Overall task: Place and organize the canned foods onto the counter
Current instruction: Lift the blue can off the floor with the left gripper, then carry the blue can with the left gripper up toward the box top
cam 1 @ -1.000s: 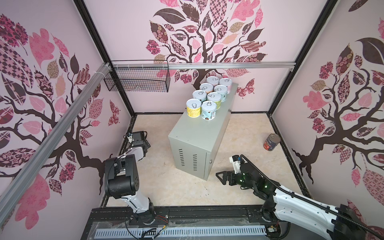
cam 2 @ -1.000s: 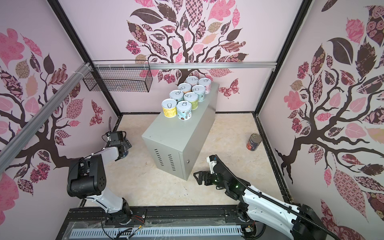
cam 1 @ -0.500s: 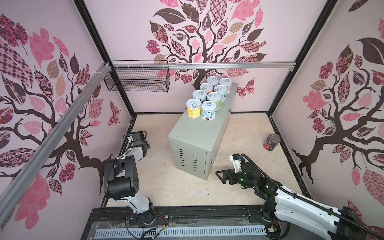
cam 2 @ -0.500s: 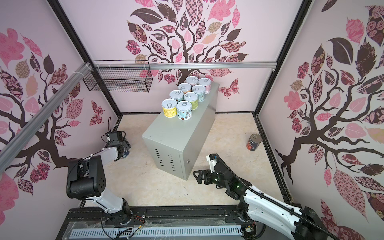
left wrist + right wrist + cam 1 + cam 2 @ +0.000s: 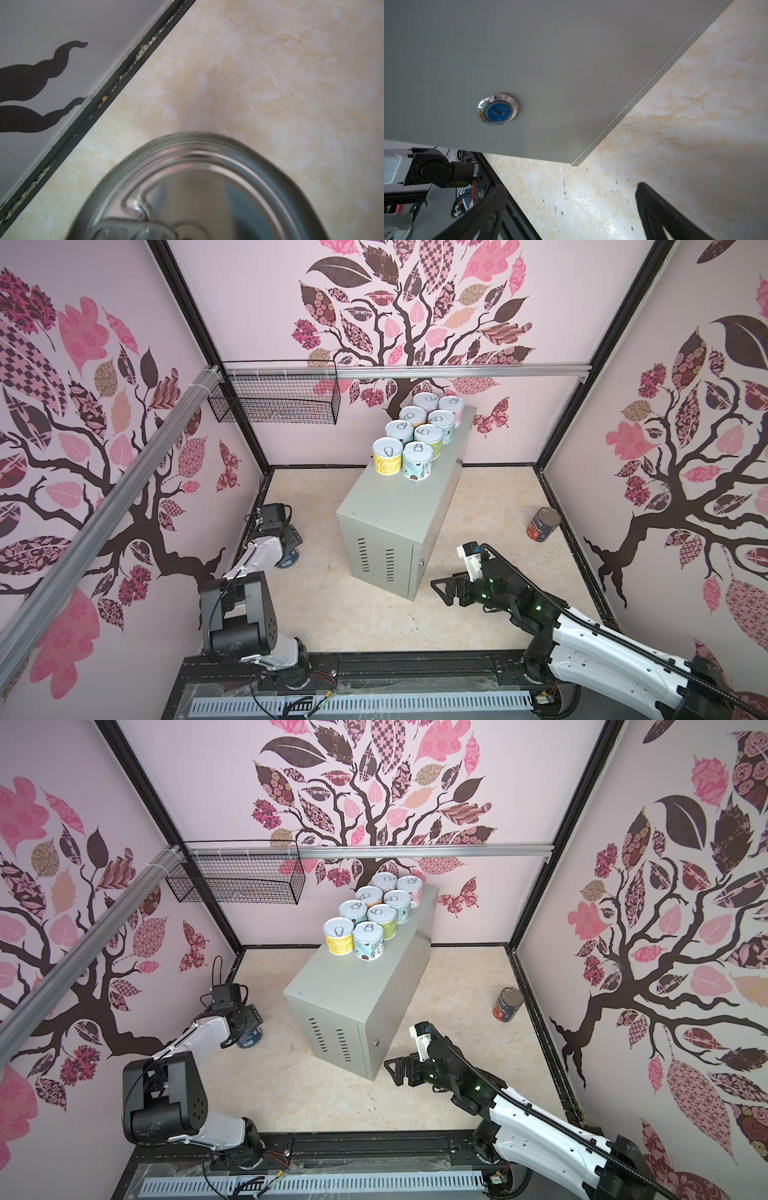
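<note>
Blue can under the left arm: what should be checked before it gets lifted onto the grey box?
1. Left gripper right above the blue can: ok.
2. Grip shut on the can: cannot tell, contact hidden.
3. Can upright, off the floor: ok.
4. Bare room on the grey box in front of the eight pastel cans: ok.
5. Right gripper open, empty, low beside the box corner: ok.
</note>
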### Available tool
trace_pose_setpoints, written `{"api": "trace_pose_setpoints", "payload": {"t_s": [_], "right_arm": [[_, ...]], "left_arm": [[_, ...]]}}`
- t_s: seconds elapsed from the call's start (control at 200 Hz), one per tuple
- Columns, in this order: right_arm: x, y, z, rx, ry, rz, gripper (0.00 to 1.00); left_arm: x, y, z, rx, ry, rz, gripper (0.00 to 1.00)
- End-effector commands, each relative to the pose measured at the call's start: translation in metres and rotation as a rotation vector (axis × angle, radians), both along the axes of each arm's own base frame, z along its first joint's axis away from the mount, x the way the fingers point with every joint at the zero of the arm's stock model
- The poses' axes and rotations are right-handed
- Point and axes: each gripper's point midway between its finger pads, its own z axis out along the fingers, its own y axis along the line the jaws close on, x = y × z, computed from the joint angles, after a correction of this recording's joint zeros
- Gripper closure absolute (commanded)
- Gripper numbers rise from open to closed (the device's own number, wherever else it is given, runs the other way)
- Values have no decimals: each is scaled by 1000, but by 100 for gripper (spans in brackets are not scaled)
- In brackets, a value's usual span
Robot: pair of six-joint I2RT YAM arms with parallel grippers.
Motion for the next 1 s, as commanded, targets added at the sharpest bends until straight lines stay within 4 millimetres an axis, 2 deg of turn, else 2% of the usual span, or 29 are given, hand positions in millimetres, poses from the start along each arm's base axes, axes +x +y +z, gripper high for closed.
{"api": "trace_pose_setpoints", "payload": {"t_s": [0.0, 0.175, 0.335, 0.605, 0.995], "right_arm": [[0, 0, 14, -2, -19, 15, 0], [1, -5, 22, -22, -38, 3, 0], [2, -10, 32, -38, -56, -13, 0], [4, -18, 47, -72, -79, -40, 0], [7, -27, 70, -96, -91, -76, 0]], "left_arm": [[18, 1, 69, 35, -211, -8, 30], [5, -7, 107, 13, -297, -22, 31], [-3, -23, 143, -45, -376, -62, 32], [-23, -40, 219, -78, -525, -107, 33], [-36, -97, 322, -101, -663, -345, 33]]}}
